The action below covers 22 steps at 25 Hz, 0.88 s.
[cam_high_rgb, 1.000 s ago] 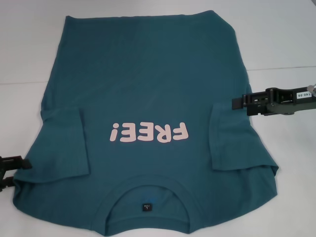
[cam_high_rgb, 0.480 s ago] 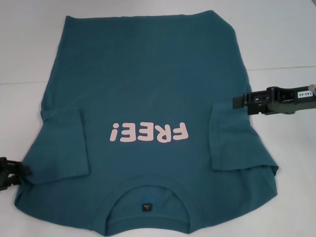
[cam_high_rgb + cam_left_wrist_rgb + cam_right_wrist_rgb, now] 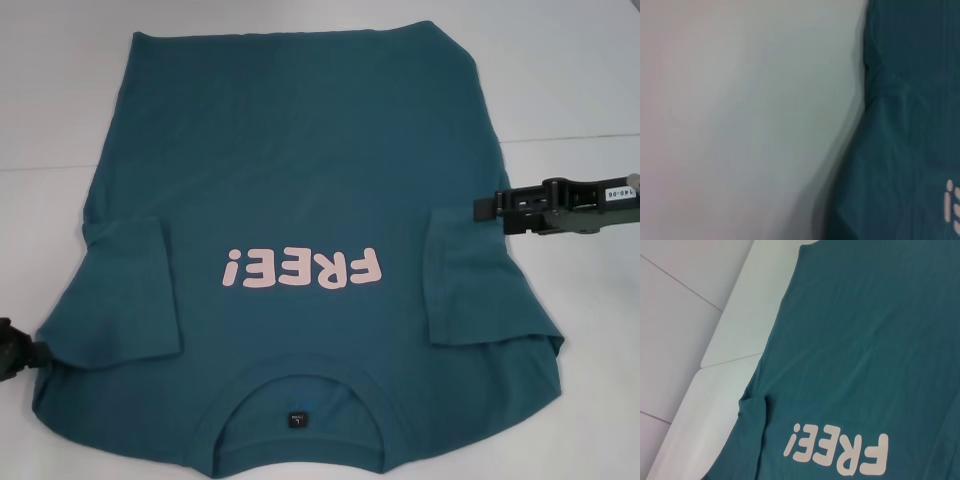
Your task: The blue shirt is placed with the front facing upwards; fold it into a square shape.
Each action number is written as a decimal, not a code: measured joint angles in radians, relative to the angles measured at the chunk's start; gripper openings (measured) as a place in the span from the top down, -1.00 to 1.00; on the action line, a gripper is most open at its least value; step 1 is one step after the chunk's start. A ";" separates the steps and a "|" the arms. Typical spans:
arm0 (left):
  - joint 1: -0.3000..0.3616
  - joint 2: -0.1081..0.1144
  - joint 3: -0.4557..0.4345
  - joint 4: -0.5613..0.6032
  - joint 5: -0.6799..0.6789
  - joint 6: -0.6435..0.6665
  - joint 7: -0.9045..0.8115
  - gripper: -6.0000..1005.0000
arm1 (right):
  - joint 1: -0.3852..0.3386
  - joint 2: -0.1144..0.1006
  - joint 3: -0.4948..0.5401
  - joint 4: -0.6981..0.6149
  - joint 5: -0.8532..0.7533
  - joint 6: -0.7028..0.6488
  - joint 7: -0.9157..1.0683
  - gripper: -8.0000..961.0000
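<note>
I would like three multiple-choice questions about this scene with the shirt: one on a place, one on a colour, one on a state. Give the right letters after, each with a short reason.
1. Where is the right gripper?
A. by the shirt's right edge, above the folded-in sleeve
B. on the collar
C. over the lettering

2. What colour is the "FREE!" lettering on the blue shirt?
A. yellow
B. pale pink
C. black

3. How do the sleeves lie?
A. spread out to the sides
B. rolled up into tubes
C. folded in over the body

Answers:
1 A: in the head view it reaches in from the right and its tip meets the shirt's side edge.
2 B: the letters show pale pink on the teal cloth.
3 C: the left sleeve and the right sleeve both lie flat on the front. The left gripper is at the shirt's left shoulder corner.
</note>
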 joint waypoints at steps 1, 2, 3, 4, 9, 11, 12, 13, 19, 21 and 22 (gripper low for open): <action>0.000 0.000 0.000 0.000 0.000 0.000 0.000 0.86 | -0.001 0.000 0.000 0.000 0.000 0.000 -0.001 -0.59; -0.002 0.003 -0.009 -0.007 -0.008 0.008 0.007 0.90 | -0.003 0.000 0.000 0.000 0.000 0.000 -0.002 -0.59; -0.011 0.013 -0.048 -0.034 -0.016 0.029 0.033 0.95 | -0.004 0.000 0.001 0.000 0.000 0.000 -0.002 -0.59; -0.013 0.015 -0.057 -0.040 -0.017 0.033 0.038 0.99 | -0.006 0.000 0.001 0.000 0.000 -0.001 -0.004 -0.59; -0.030 0.037 -0.158 -0.087 -0.025 0.110 0.109 0.99 | -0.012 -0.003 0.005 0.000 0.001 -0.003 -0.009 -0.59; -0.030 0.040 -0.188 -0.089 -0.031 0.148 0.132 0.99 | -0.013 -0.004 0.005 0.000 0.001 -0.005 -0.009 -0.59; -0.029 0.041 -0.202 -0.089 -0.040 0.173 0.145 0.99 | -0.014 -0.005 0.006 0.000 0.001 -0.006 -0.009 -0.59; -0.025 0.041 -0.216 -0.089 -0.051 0.199 0.162 0.99 | -0.015 -0.005 0.007 0.000 0.001 -0.009 -0.009 -0.59; -0.007 0.044 -0.241 -0.082 -0.079 0.246 0.194 0.99 | -0.016 -0.007 0.008 0.000 -0.002 -0.014 -0.009 -0.59; -0.007 0.044 -0.239 -0.082 -0.076 0.235 0.194 0.99 | -0.018 -0.014 0.005 0.000 -0.008 -0.022 -0.010 -0.59; -0.008 0.044 -0.237 -0.082 -0.075 0.228 0.193 0.98 | -0.019 -0.018 0.003 0.000 -0.013 -0.027 -0.012 -0.59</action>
